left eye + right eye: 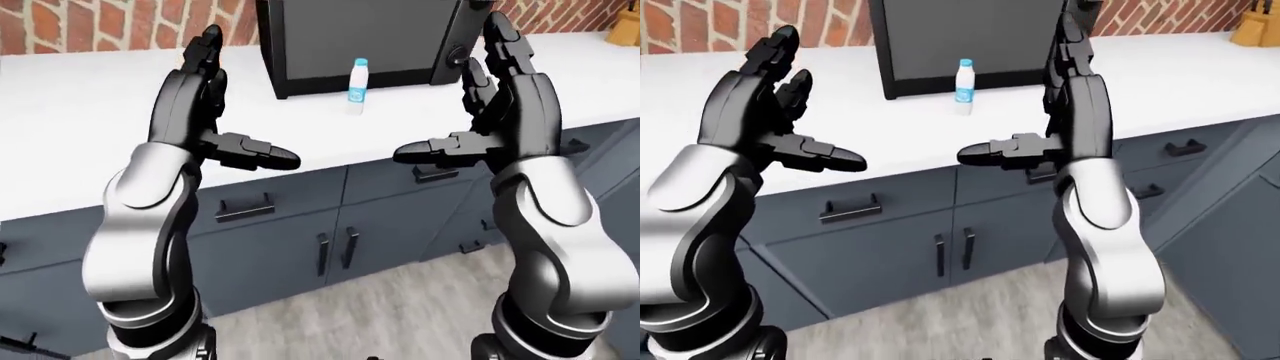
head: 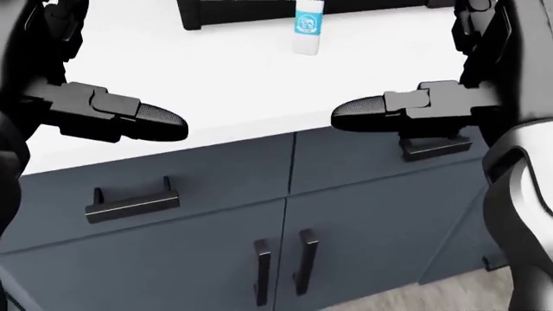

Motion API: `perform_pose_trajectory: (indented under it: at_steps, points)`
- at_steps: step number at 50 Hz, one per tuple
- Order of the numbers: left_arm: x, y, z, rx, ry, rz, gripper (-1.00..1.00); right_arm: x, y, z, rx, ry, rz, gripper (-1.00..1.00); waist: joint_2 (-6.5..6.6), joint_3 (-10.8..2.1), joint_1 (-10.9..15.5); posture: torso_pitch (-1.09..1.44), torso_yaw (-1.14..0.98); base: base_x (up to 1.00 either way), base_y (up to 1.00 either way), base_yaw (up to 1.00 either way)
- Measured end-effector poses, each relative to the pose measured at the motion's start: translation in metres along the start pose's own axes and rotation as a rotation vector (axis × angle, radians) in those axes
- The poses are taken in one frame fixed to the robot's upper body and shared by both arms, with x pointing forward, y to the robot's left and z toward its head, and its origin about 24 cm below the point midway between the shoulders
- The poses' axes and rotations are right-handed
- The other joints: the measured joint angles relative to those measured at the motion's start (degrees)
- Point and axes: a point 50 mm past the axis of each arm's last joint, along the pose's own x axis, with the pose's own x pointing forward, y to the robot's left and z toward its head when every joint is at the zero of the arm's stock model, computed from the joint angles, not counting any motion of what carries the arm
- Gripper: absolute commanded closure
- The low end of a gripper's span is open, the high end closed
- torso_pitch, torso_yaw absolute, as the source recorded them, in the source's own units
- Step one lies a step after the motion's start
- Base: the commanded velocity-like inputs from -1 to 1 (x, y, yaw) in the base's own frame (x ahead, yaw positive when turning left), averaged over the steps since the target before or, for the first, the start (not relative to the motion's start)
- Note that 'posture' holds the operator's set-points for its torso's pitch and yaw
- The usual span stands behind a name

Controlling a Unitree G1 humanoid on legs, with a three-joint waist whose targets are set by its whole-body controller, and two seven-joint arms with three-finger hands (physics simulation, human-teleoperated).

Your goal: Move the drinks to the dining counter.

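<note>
A small white bottle with a blue label and blue cap (image 1: pixel 357 86) stands upright on the white counter (image 1: pixel 90 127), just before a black microwave (image 1: pixel 350 41); the head view shows this bottle (image 2: pixel 306 29) at its top edge. My left hand (image 1: pixel 205 97) is raised at the left, open and empty, fingers up and thumb pointing inward. At the right my right hand (image 1: pixel 490 97) mirrors it, open and empty. Both hands hover nearer to me than the bottle, one on each side, well apart from it.
Dark blue-grey cabinet doors and drawers (image 2: pixel 216 227) with black handles run under the counter. A red brick wall (image 1: pixel 90 26) rises behind it. A wooden knife block (image 1: pixel 1250 30) stands at the far right. Light grey-beige floor (image 1: pixel 380 315) lies below.
</note>
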Motion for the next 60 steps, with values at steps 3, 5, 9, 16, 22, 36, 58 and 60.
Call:
perform_pose_trajectory:
  at_steps: [3, 5, 9, 16, 22, 36, 58, 60]
  points:
    - [0.000, 0.001, -0.001, -0.002, 0.008, 0.006, -1.00, 0.000, 0.001, -0.002, 0.004, 0.011, 0.008, -1.00, -0.18, 0.36, 0.3, 0.00, 0.00, 0.00, 0.00, 0.00]
    - [-0.001, 0.001, 0.000, -0.002, 0.003, 0.005, -1.00, 0.000, 0.000, -0.002, 0.010, 0.011, 0.006, -1.00, -0.27, 0.44, 0.5, 0.00, 0.00, 0.00, 0.00, 0.00]
    - [-0.001, 0.000, -0.001, -0.002, 0.001, 0.002, -1.00, 0.001, -0.004, -0.004, 0.014, 0.012, -0.017, -1.00, -0.25, 0.10, 0.5, 0.00, 0.00, 0.07, 0.00, 0.00]
    - [-0.002, -0.002, 0.004, 0.002, -0.027, -0.004, -1.00, 0.000, -0.008, -0.003, 0.016, -0.002, -0.037, -1.00, 0.27, -0.05, -0.4, 0.00, 0.00, 0.39, 0.00, 0.00]
    - [-0.005, -0.001, 0.002, 0.002, -0.036, 0.001, -1.00, -0.001, -0.007, -0.001, 0.012, -0.019, -0.035, -1.00, 0.36, -0.78, -0.5, 0.00, 0.00, 0.30, 0.00, 0.00]
    - [-0.005, -0.003, -0.008, -0.006, 0.014, -0.025, -1.00, 0.002, -0.010, -0.010, -0.002, 0.033, -0.056, -1.00, -3.42, 1.60, -0.4, 0.00, 0.00, 0.01, 0.00, 0.00]
    - [-0.009, 0.007, -0.006, -0.004, 0.018, 0.030, -1.00, 0.001, -0.003, -0.003, 0.027, -0.002, -0.019, -1.00, -2.81, 0.20, -0.6, 0.00, 0.00, 0.00, 0.07, 0.00]
    - [-0.009, 0.007, -0.005, -0.003, 0.010, 0.025, -1.00, 0.001, -0.002, -0.002, 0.027, -0.006, -0.022, -1.00, -2.74, 0.07, -0.4, 0.00, 0.00, 0.00, 0.00, 0.00]
